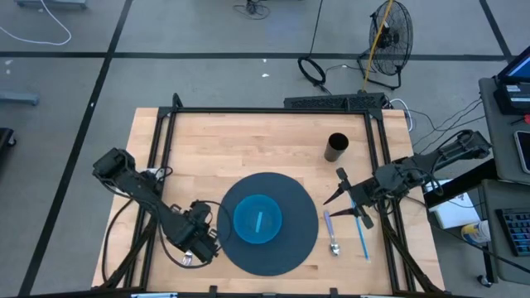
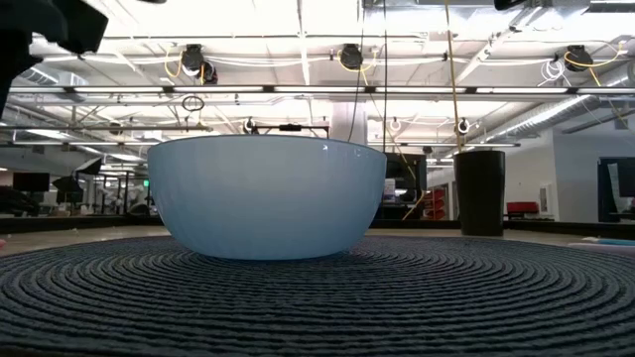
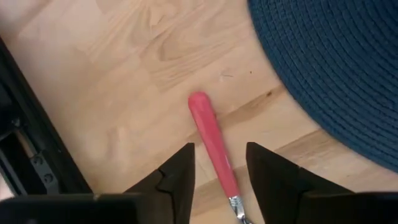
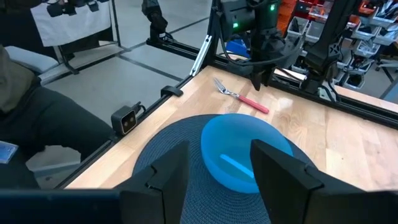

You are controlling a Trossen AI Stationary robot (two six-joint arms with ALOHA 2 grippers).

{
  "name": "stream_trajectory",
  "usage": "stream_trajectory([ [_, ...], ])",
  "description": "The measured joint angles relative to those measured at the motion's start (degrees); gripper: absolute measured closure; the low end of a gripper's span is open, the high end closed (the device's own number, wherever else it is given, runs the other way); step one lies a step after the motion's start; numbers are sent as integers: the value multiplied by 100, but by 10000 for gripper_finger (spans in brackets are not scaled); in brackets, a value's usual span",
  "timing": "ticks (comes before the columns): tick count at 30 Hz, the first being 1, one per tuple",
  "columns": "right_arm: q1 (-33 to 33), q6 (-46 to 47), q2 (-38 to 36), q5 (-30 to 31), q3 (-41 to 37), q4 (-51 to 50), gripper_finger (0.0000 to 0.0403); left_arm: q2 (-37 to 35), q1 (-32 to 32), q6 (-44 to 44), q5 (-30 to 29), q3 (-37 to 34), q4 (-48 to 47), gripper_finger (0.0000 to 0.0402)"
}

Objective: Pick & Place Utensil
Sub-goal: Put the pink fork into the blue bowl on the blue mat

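Observation:
A fork with a red handle [image 3: 208, 134] lies flat on the wooden table near its front left corner, beside the dark blue round mat [image 1: 290, 248]; its metal tines [image 4: 224, 89] show in the right wrist view. My left gripper [image 3: 219, 149] points down over the fork, open, one finger on each side of the handle with a gap on both sides. A blue bowl [image 1: 257, 219] stands on the mat with a light blue stick-like thing [image 4: 234, 163] in it. My right gripper [image 1: 335, 189] hovers open at the mat's right edge, holding nothing.
A black cup [image 1: 337, 147] stands at the table's far right. A spoon with a pale handle [image 1: 331, 233] and a blue-handled utensil [image 1: 363, 238] lie right of the mat. Black frame rails [image 3: 37, 155] run close to the fork along the table's left edge.

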Motion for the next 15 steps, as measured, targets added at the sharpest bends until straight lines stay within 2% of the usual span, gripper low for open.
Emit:
stream_trajectory([
  [9,0,4,0,-2,0,0,238,-28,-175,-31,131,-824,897,231],
  [15,0,4,0,-2,0,0,238,-508,-411,-461,-95,-1246,1069,231],
])
